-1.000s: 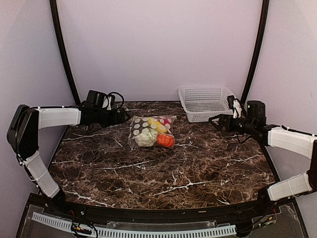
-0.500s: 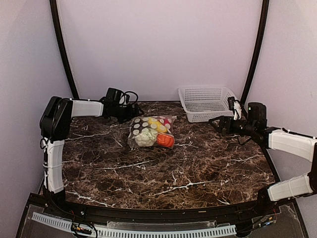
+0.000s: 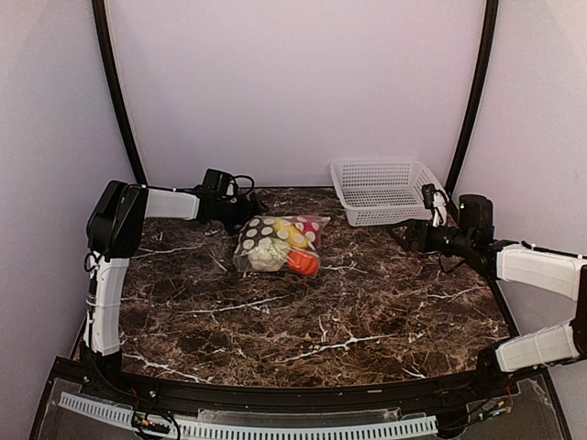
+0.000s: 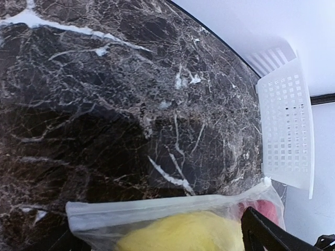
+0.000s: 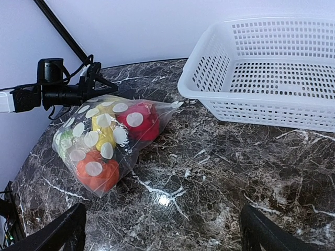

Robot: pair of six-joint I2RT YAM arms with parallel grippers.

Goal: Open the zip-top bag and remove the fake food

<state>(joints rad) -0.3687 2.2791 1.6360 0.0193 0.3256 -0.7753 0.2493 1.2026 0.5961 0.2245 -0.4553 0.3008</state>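
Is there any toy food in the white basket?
No, the basket holds nothing; the toy food is all inside the bag.

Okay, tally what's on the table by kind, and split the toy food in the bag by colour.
bag: 1
basket: 1
red food: 1
yellow food: at least 1
orange food: 1
green-white food: 1
Total: at least 6; more food may be hidden in the bag.

Dotted zip-top bag (image 5: 104,138) of fake food (image 5: 98,170) near white basket (image 5: 261,112)
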